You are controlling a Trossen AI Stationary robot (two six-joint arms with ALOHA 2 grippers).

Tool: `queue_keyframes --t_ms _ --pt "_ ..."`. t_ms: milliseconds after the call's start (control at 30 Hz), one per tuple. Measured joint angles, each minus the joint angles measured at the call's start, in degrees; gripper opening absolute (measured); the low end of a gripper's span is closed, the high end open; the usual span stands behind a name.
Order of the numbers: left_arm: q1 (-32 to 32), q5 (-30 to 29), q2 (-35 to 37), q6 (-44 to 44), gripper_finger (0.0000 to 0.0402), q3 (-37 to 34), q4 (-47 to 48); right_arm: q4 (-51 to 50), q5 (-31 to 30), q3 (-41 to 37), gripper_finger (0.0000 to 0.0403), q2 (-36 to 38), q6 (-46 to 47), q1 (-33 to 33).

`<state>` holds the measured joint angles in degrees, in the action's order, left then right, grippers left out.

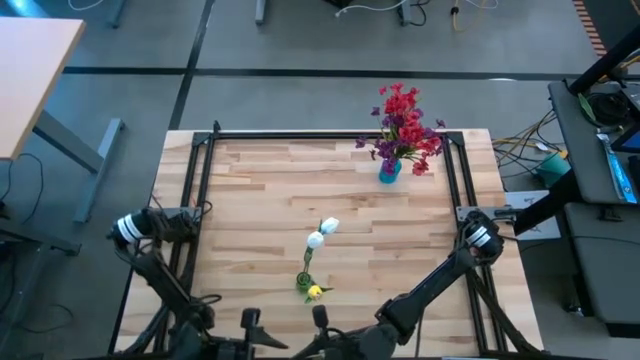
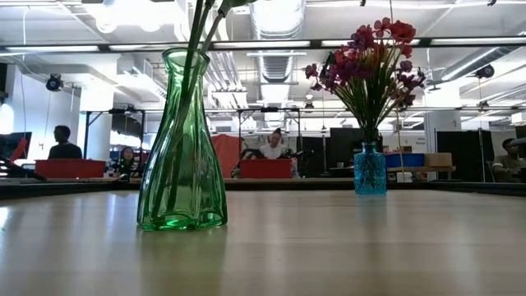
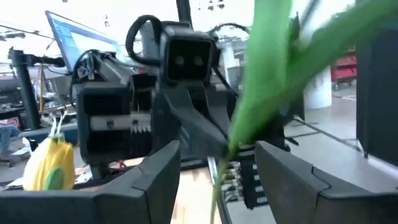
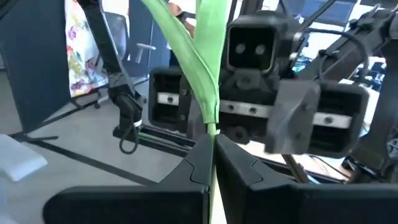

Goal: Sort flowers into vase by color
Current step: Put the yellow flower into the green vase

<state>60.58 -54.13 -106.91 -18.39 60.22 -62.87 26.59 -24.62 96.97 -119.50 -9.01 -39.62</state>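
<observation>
A green glass vase (image 1: 304,284) stands near the table's front middle on its base (image 2: 182,220), with stems in it and white buds (image 1: 322,234) above. A yellow bud (image 1: 315,292) (image 3: 50,165) shows beside its mouth. A blue vase (image 1: 390,171) (image 2: 370,169) at the far right holds red and purple flowers (image 1: 404,125). My right gripper (image 1: 322,318) (image 4: 211,142) is shut on a thin green stem with long leaves (image 4: 208,56). My left gripper (image 1: 250,322) (image 3: 217,149) faces it, open, with that stem (image 3: 216,186) standing between its fingers, apart from them. Which bloom tops the stem is hidden. My right gripper pinches the green stem just below its leaves (image 4: 211,129) between its two fingertips. The fingers come level and lie across the stem. The stem stands roughly upright, with its leaves above the fingers and its lower part (image 4: 214,183) running on below. Its lower end is out of view.
Black frame rails (image 1: 205,170) run along the table's left, far and right sides. Bare wood (image 1: 270,200) lies between the two vases. The low view looks past the table into a room where people (image 2: 62,144) sit far behind.
</observation>
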Motion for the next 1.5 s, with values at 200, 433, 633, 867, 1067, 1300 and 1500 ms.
queue_keyframes --t_ms 200,433,633,867,1067,1300,1500 --pt "-1.6 0.4 -1.1 -0.6 0.0171 3.0 0.1 0.0 0.6 0.0 0.0009 0.0 -0.6 0.0" --pt "-1.7 1.1 -1.1 -0.6 0.0083 2.9 0.8 -0.1 0.2 0.0 0.0009 0.0 -0.6 0.1" --pt "-1.6 1.0 -1.1 -0.6 0.0008 2.7 0.8 -0.2 -1.3 0.0 0.0009 0.0 0.0 0.2" --pt "-1.7 0.3 -1.1 -0.6 0.0004 2.7 0.8 -0.2 -3.3 0.0 0.0023 0.0 2.9 0.2" --pt "-1.7 -2.5 -1.0 -0.7 0.0002 2.7 0.7 -0.3 -4.1 0.0 0.009 0.0 5.2 0.2" --pt "-1.0 -11.1 0.4 -3.2 0.0002 2.6 2.3 -4.7 -12.9 0.0 0.0166 1.5 6.4 -0.4" --pt "-0.2 -15.3 4.6 -2.1 0.0001 2.6 9.3 -14.7 -17.6 0.1 0.0198 5.1 11.8 -1.4"
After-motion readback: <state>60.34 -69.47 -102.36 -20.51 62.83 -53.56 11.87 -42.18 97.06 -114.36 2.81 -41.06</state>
